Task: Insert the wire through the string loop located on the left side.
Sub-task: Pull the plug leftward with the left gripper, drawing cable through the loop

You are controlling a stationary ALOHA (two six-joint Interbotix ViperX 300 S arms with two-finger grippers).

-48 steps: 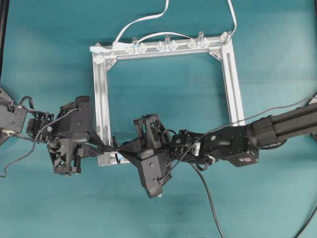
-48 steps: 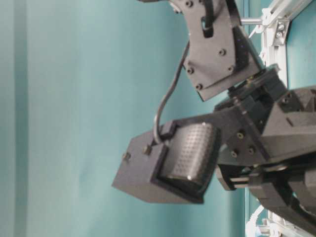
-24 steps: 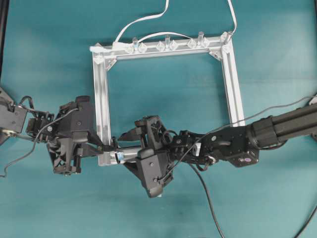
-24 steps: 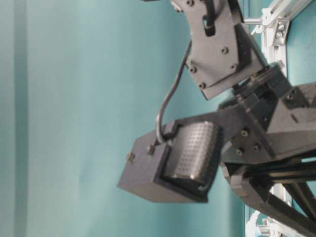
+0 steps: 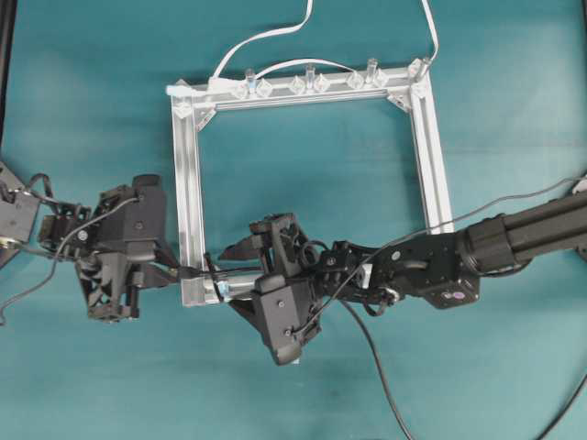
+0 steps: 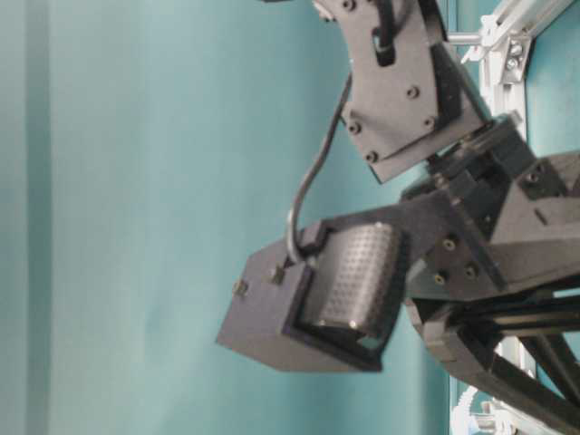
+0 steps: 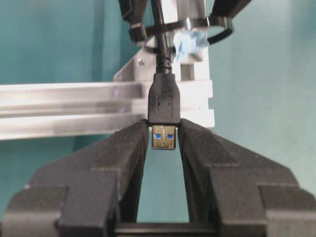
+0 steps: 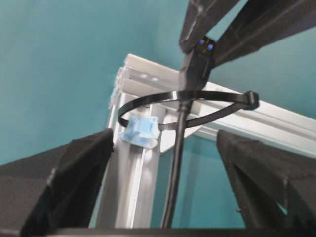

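At the frame's corner point(image 5: 197, 291), left gripper point(image 7: 164, 143) clamps the wire point(image 7: 164, 106); right gripper point(image 8: 163, 187) gapes; table-level view seemingly blocked

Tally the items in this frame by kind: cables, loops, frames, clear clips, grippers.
Black wire: 1
White flat cables: 2
String loop: 1
Silver frame: 1
Clear clips: about 6, too small to count surely
Grippers: 2, left and right
Total: about 13

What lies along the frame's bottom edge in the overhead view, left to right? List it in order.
Left claw shut on the wire's plug → string loop at the frame corner → open right claw → right arm.
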